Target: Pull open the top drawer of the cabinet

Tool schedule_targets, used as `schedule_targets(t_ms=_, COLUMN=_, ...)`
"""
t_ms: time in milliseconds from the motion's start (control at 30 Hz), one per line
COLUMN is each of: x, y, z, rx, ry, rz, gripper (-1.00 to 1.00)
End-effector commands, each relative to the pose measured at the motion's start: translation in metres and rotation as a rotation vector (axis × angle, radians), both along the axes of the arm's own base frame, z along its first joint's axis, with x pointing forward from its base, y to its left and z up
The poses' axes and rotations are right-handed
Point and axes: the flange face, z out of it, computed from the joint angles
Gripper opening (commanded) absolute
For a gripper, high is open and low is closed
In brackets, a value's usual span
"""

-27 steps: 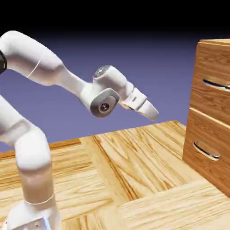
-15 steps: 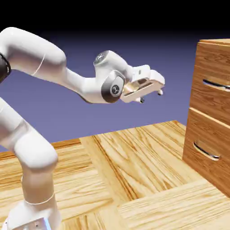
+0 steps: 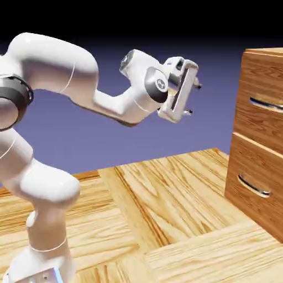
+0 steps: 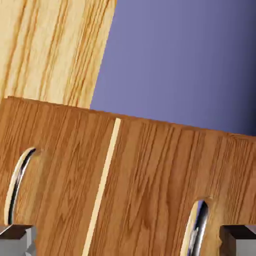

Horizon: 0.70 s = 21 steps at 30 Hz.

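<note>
While the white arm (image 3: pixel 83 63) reaches over from the exterior view's left, claw: the gripper (image 3: pixel 194 99) hangs in the air short of the cabinet (image 3: pixel 261 143) – its two fingers spread wide, one higher than the other, with nothing held between them.

Top drawer: the upper wood-grain front (image 3: pixel 271 83) on the exterior view's right, closed, its face in line with the lower one.

Top handle: a curved silver bar (image 3: pixel 266 104) across that drawer, to the right of the fingers and well apart from them. In the hand view it lies toward the right fingertip, low in the picture.

Lower drawer: the front (image 3: pixel 257 179) just beneath, also closed, with a matching silver handle (image 3: pixel 253 186); a pale strip (image 3: pixel 257 143) runs between the two.

Hand's tilt: rolled over – the drawers look side by side in the hand view, the top one to its right.

Floor: light wooden planks (image 3: pixel 166 199), stretching from the near side to a far edge, with the arm's base (image 3: pixel 41 268) at near left.

Backdrop: blue-violet (image 3: pixel 138 149) behind it all, darkening to black above.
</note>
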Motion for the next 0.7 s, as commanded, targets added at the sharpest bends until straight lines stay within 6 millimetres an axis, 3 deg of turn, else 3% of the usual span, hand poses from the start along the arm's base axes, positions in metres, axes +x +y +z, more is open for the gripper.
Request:
schedule_targets(t_ms=0, x=0.003, y=-0.001, z=0.001, rx=-0.061, ry=-0.016, rz=0.028, gripper=0.00)
schedule_targets(t_ms=333, x=0.035, y=-0.017, z=-0.001, rx=-0.689, ry=-0.158, rz=0.268, gripper=0.00)
schedule_targets(t_ms=667, x=0.077, y=-0.037, z=-0.021, rx=-1.363, ry=-0.252, rz=0.445, gripper=0.00)
